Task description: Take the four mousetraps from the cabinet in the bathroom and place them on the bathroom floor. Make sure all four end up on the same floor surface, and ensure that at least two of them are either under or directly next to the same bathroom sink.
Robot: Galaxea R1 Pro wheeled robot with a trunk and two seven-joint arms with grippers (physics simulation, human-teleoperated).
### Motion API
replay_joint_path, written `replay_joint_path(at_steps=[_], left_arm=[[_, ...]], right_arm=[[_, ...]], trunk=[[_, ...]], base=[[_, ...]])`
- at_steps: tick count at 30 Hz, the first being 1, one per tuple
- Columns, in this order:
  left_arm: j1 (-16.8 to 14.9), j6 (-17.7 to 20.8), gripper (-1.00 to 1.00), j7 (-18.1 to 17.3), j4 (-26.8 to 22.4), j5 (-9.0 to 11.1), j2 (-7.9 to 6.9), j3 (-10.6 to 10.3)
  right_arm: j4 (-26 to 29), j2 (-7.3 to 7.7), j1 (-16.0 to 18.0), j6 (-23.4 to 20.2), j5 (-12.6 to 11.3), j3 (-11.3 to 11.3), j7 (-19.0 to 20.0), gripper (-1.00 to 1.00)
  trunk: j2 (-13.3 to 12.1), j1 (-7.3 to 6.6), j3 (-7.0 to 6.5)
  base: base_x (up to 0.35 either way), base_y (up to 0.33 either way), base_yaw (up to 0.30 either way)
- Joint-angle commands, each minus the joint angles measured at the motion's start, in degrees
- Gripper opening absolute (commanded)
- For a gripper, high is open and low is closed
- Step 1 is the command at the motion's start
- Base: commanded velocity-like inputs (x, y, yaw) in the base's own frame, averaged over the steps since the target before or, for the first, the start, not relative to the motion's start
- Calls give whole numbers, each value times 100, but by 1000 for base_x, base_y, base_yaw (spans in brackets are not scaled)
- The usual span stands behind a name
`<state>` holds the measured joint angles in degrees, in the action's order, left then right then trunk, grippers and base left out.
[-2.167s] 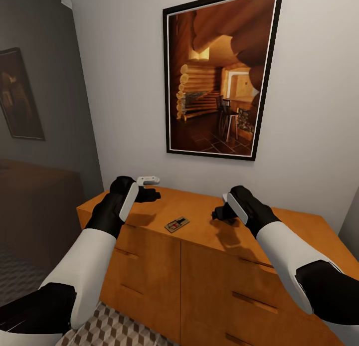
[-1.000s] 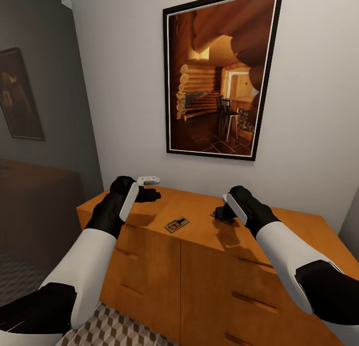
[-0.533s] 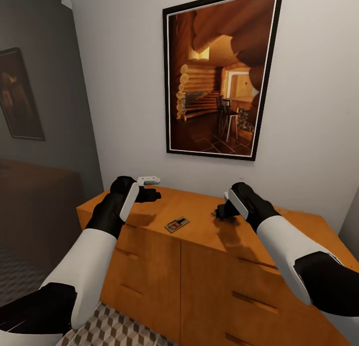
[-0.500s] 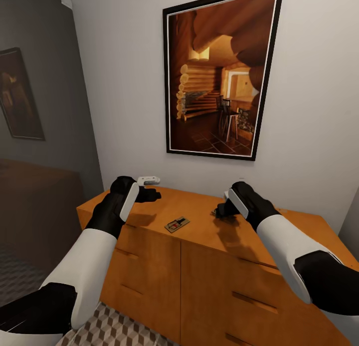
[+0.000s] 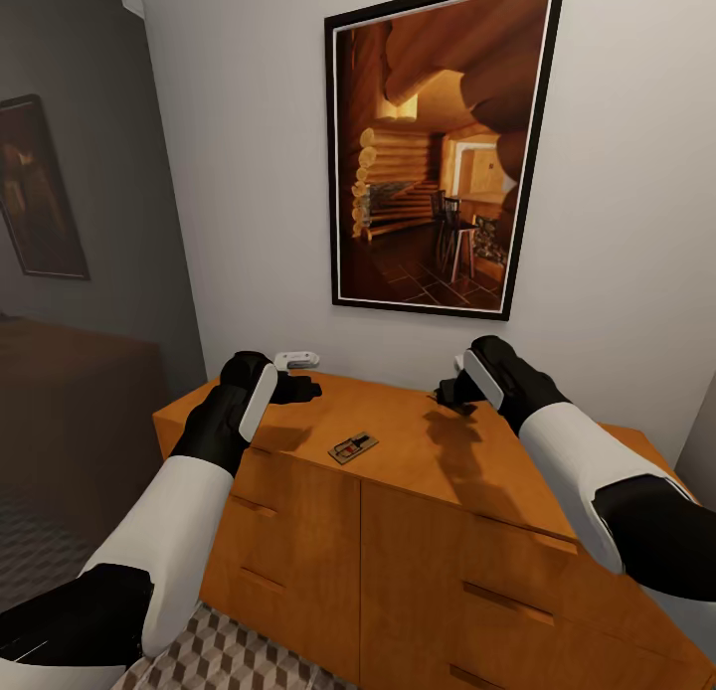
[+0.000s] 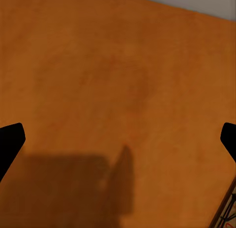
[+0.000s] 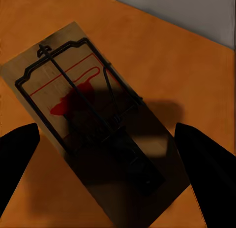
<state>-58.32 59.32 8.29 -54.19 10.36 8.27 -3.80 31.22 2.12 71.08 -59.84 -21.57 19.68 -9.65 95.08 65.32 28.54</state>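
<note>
I am hovering both arms over the top of the cabinet [image 5: 418, 451], an orange-brown chest under a framed picture [image 5: 438, 143]. In the head view one mousetrap [image 5: 353, 446] is lying flat on the top between my arms. The right wrist view shows a second mousetrap [image 7: 93, 124] held in the right gripper [image 7: 110, 174], lifted off the top, its wire bar and red mark facing up. That gripper is closed on the board, fingers gripping it from either side. The left gripper [image 6: 120, 144] is spread wide over bare wood, with only the corner of a trap at the frame's edge.

I am judging the risk to be in the carrying: the board is thin and held skewed in my fingers, so a bump could catch a corner and spin it, or push it loose. The bathroom floor [image 5: 219, 650] is far below, so a weak pinch could drop it.
</note>
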Motion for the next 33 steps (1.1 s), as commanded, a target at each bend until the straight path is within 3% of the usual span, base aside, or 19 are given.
replay_joint_path(at_steps=[1, 17, 33], left_arm=[[-4, 19, 100, 58, -4, 60, -1, -7], [-4, 19, 100, 58, -2, 60, -9, -7], [-4, 19, 100, 62, -4, 35, -9, -7]], right_arm=[[7, 12, 38, -16, -66, 45, -46, -100], [10, -73, 67, -16, -71, 23, -68, -100], [385, -7, 72, -16, -29, 42, -113, -100]], trunk=[[3, 0, 7], [3, 0, 7], [3, 0, 7]], base=[[0, 0, 0], [0, 0, 0], [0, 0, 0]])
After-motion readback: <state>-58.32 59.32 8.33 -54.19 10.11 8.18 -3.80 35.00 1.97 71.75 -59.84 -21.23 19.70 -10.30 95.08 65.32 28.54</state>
